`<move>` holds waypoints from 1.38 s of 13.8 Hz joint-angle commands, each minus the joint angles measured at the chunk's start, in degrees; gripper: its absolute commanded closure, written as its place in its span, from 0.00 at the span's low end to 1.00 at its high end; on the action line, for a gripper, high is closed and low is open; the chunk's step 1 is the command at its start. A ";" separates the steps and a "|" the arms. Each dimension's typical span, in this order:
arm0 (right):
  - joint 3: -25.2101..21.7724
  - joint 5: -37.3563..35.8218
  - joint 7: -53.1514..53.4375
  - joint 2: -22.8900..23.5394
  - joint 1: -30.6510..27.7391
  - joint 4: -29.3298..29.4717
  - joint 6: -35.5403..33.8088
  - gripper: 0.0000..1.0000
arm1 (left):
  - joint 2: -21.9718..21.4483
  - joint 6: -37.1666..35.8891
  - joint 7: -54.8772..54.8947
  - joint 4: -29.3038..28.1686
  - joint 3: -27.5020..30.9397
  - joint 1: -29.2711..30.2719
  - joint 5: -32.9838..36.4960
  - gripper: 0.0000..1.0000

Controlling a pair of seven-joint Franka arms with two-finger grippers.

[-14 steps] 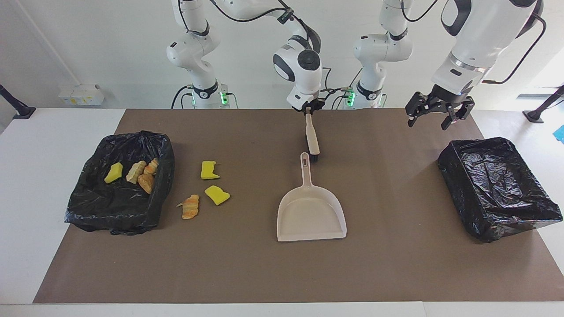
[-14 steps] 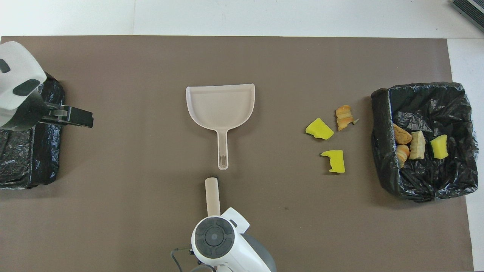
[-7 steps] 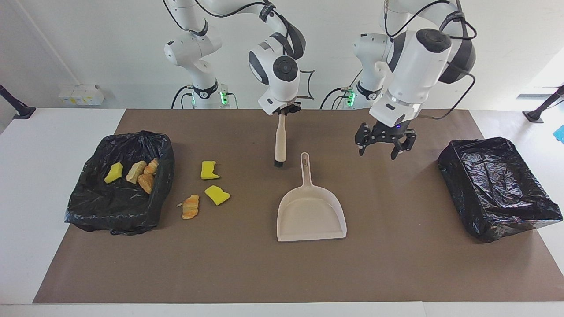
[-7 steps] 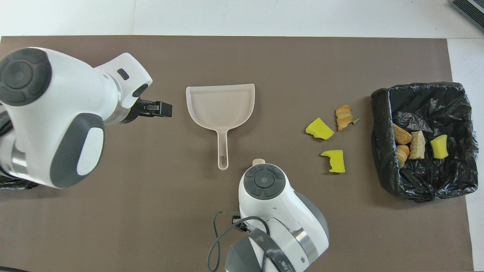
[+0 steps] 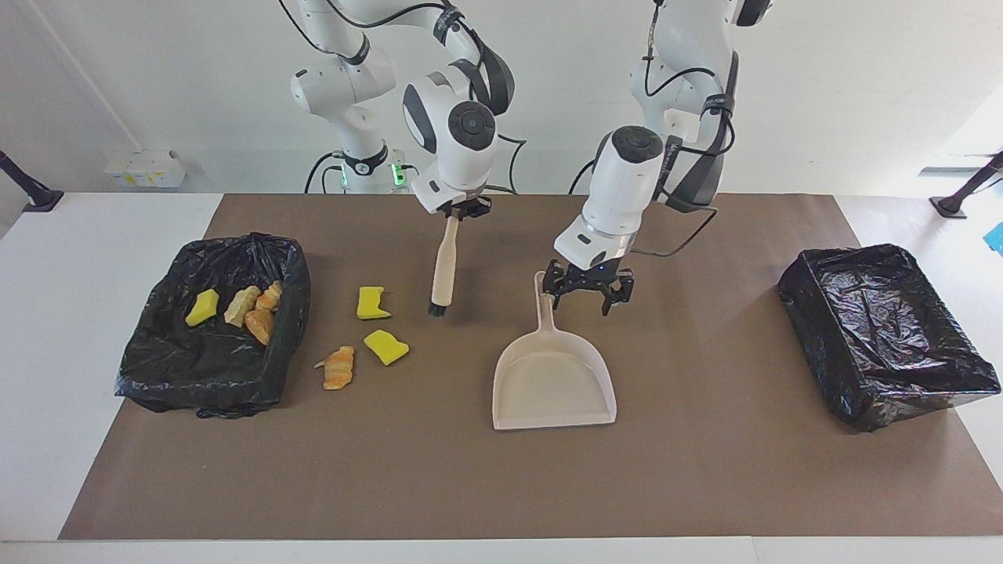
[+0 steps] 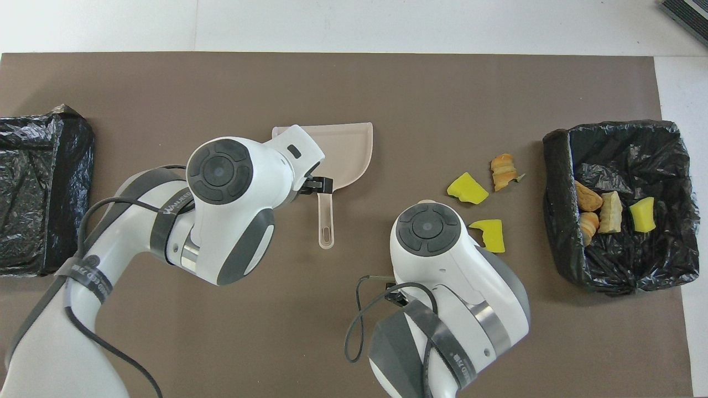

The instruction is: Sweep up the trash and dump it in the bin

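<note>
Setup step: right pincer (image 5: 464, 209) grips the beige plastic brush (image 5: 443, 265) by its handle, bristles hanging near three loose yellow sponge and golden-brown bread-like scraps (image 5: 366, 335) on the brown counter mat (image 5: 470, 486); four more lie in the black-lined bin (image 5: 291, 258) beside them. Left pincer (image 5: 586, 291) hovers open just beside the beige dustpan (image 5: 552, 380) handle, not gripping. Next it likely must shift over the handle, lower and close.

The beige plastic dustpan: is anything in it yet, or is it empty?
Empty. The beige plastic dustpan lies flat on the brown mat with a bare tray; three scraps lie loose beside the black-lined bin.
</note>
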 commanded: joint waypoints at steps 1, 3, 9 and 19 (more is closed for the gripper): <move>0.65 -4.00 -1.40 0.67 -6.42 2.29 -3.50 1.00 | -0.18 1.47 -1.00 -3.75 1.09 -3.93 1.62 0.00; 0.65 -7.09 -4.38 0.94 -10.56 2.30 -4.65 1.00 | -0.88 2.35 -1.70 -6.14 0.92 -4.74 1.62 0.00; 0.65 0.08 -3.69 -1.16 -17.34 -2.34 -6.24 1.00 | -1.32 1.47 -2.59 -6.85 0.92 -5.79 1.53 0.92; 0.65 5.90 13.89 -3.45 -17.35 -8.50 -0.26 1.00 | -3.78 -10.73 24.44 0.10 1.71 2.82 3.55 1.00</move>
